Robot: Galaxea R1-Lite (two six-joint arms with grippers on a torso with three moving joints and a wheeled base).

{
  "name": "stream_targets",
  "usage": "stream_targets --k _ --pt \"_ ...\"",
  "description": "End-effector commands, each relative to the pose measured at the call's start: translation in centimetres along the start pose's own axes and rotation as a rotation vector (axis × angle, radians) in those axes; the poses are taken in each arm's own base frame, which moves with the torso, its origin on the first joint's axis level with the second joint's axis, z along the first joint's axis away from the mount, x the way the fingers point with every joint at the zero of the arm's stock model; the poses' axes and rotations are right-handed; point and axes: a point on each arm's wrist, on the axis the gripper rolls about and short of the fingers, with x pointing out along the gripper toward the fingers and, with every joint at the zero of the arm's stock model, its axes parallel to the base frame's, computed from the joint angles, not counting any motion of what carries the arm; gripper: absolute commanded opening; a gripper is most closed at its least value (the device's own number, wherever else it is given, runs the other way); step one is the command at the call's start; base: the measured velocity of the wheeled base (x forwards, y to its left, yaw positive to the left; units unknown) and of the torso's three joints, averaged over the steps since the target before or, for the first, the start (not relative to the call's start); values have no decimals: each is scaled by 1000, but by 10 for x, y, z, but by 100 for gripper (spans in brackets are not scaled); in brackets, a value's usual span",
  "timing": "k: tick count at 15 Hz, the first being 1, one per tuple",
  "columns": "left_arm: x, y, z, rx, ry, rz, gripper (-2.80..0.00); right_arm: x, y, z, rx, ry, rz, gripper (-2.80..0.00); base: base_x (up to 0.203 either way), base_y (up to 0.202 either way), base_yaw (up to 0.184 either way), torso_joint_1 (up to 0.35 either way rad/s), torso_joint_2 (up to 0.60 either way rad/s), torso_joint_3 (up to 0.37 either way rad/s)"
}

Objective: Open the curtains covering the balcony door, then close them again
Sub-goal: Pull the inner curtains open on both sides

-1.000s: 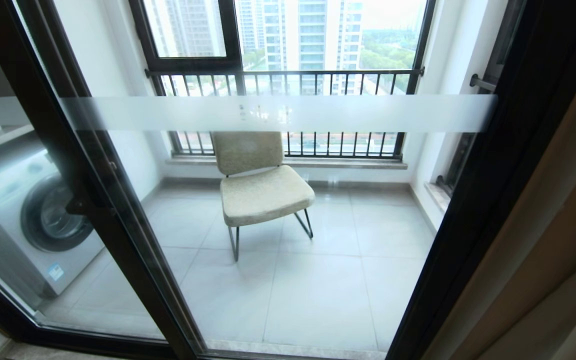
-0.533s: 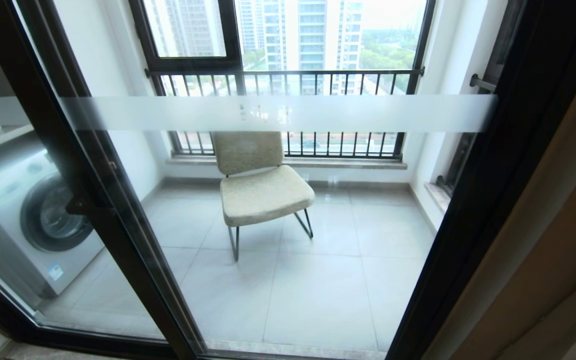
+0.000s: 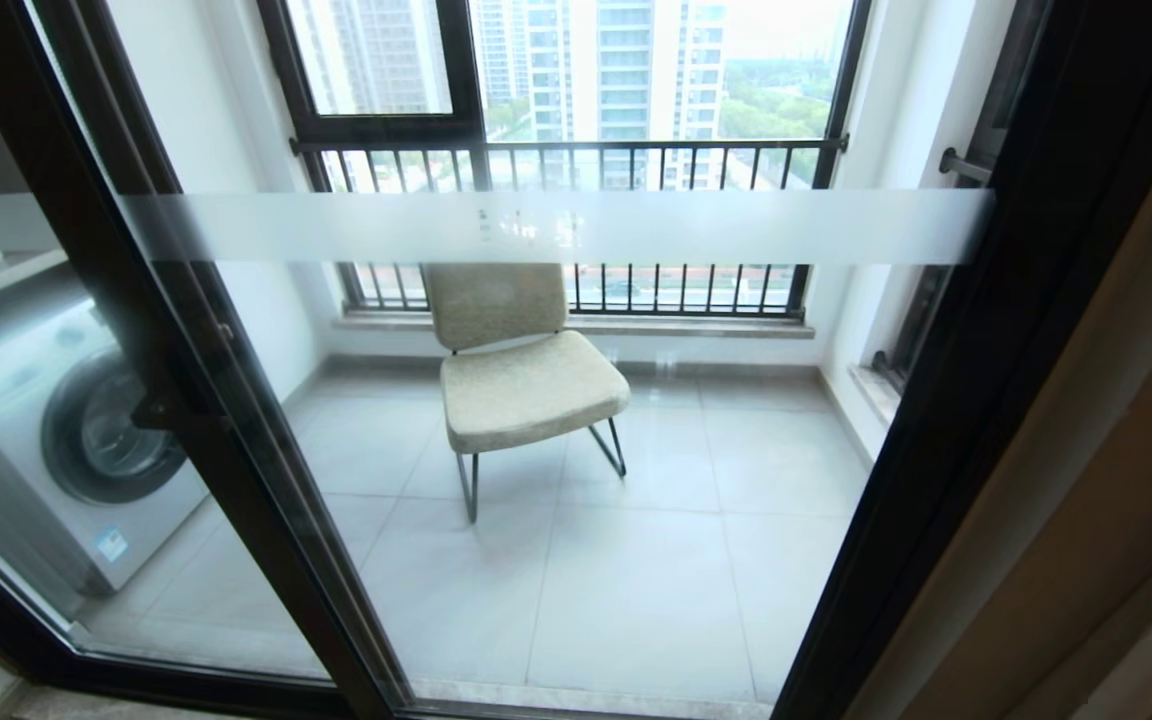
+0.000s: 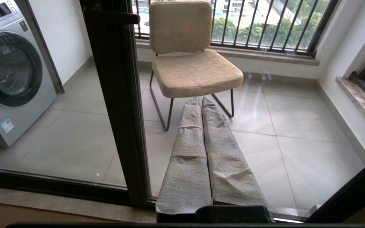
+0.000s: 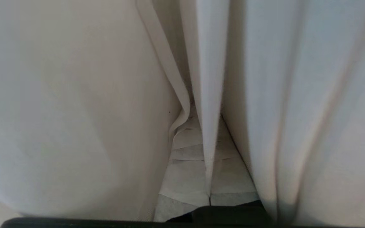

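Hanging bunched at the right edge of the head view, the curtains point(image 3: 1126, 470) show as smooth, matte cream-beige cloth falling in long slanted folds, leaving the glass uncovered. The balcony door point(image 3: 576, 228) has thick black frames around clear panes, with a frosted white band running level across them. Through it stands a chair point(image 3: 521, 375) with a nubbly beige padded seat and back on thin dark metal legs, set on pale, glossy square floor tiles point(image 3: 636, 580). A washing machine point(image 3: 56, 440) with a round dark porthole sits behind the left pane, and a black-barred railing point(image 3: 576, 165) crosses the far window.

Neither arm appears in the head view. In the left wrist view, the left gripper point(image 4: 203, 103) points toward the door, its two long fingers wrapped in crinkled grey fabric and pressed together side by side, holding nothing; the tips line up with the chair's front legs beyond the glass.

In the right wrist view, the right gripper point(image 5: 208, 177) is buried among the curtain's soft pleats. Its fabric-covered fingers lie closed, and a narrow white fold of cloth runs down along the seam between them. Whether that fold is pinched or merely draped over the fingers cannot be told. Broad cream panels billow on either side of them.
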Motion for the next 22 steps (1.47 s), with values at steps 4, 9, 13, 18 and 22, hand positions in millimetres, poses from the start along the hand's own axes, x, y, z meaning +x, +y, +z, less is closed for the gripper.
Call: stream_targets --k 4,9,13,18,22 --pt "0 0 0 -1 -1 0 -280 -45 30 38 -22 -124 257 -280 0 0 0 0 0 0" --pt "0 0 0 -1 -1 1 -280 -93 61 54 -1 -186 503 -280 0 0 0 0 0 0" --pt "0 0 0 -1 -2 1 -280 -130 72 39 16 -159 604 -280 0 0 0 0 0 0" --pt "0 0 0 -1 -1 0 -280 -137 76 41 20 -172 634 -280 0 0 0 0 0 0" --pt "0 0 0 -1 -1 0 -280 -139 76 40 21 -169 638 0 0 0 0 0 0 0"
